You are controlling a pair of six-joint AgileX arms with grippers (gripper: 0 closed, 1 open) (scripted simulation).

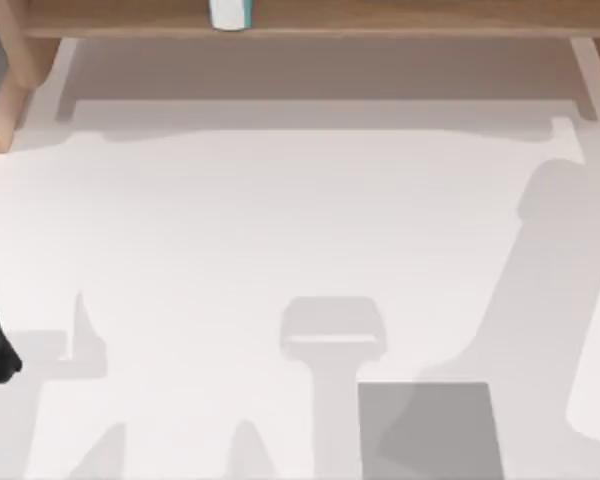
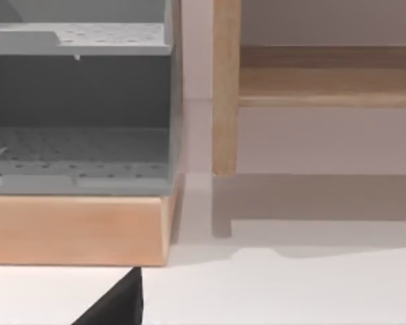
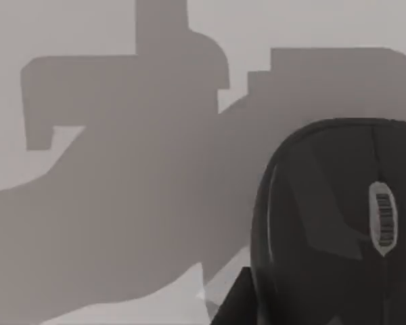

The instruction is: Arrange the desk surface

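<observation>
The desk surface (image 1: 280,230) is spreading white across the top view, a grey pad (image 1: 430,430) lying at its near edge, right of centre; a black mouse (image 3: 338,223) is sitting close under the right wrist camera; whether it is being grasped cannot be told; a wooden shelf (image 1: 310,18) is running along the far side.

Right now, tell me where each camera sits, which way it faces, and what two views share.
Top view: above, looking down on the desk surface, grey pad, shelf board; a dark arm part at its left edge.
Left wrist view: low, facing a grey tray organizer and the wooden shelf.
Right wrist view: close over a black mouse.
Top and left wrist views share the shelf board.
</observation>
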